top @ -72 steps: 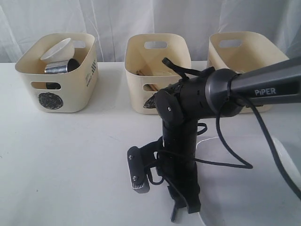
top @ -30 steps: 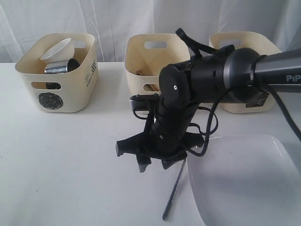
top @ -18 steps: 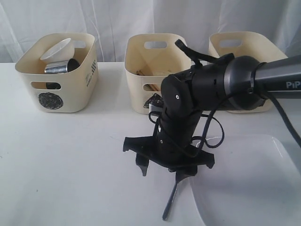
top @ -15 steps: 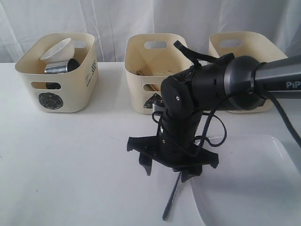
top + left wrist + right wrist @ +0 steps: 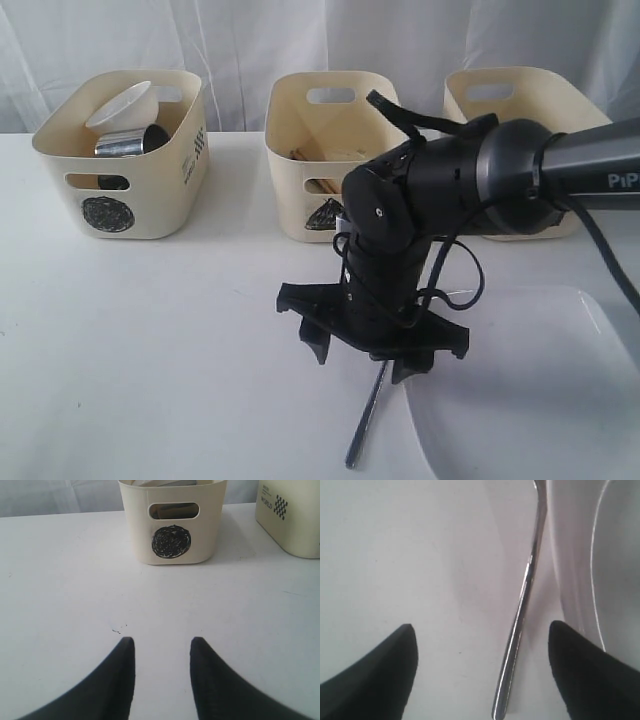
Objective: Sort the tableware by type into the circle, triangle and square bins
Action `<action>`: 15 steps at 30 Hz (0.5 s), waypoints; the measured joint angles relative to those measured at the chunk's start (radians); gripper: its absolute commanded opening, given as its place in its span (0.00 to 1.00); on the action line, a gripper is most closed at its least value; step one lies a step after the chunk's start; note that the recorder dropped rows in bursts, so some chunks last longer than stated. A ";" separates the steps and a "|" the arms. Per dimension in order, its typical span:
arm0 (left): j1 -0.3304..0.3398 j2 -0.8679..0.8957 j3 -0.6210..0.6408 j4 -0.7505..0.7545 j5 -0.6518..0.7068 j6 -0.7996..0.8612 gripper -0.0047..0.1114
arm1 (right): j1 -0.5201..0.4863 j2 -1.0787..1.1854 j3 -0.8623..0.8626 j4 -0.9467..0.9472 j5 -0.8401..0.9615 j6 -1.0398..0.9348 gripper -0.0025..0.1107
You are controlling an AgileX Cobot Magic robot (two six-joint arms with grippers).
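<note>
From the exterior view, the black right gripper (image 5: 365, 358) hangs empty, jaws spread wide, over a slim shiny steel piece of cutlery (image 5: 366, 420) lying flat beside the large white square plate (image 5: 520, 400). The left wrist view shows the left gripper (image 5: 162, 652) parted around nothing. In the right wrist view the handle lies between the jaws, nearer the plate-side one. It looks light, stiff and slick, so I'd pinch it mid-handle.
</note>
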 measured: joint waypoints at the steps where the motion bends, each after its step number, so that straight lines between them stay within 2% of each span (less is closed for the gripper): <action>1: 0.000 0.000 0.000 0.000 0.000 0.000 0.40 | 0.000 0.003 0.000 0.000 -0.004 0.000 0.63; 15: 0.000 0.000 0.000 0.000 0.000 0.000 0.40 | 0.000 0.055 0.000 0.000 -0.017 0.003 0.63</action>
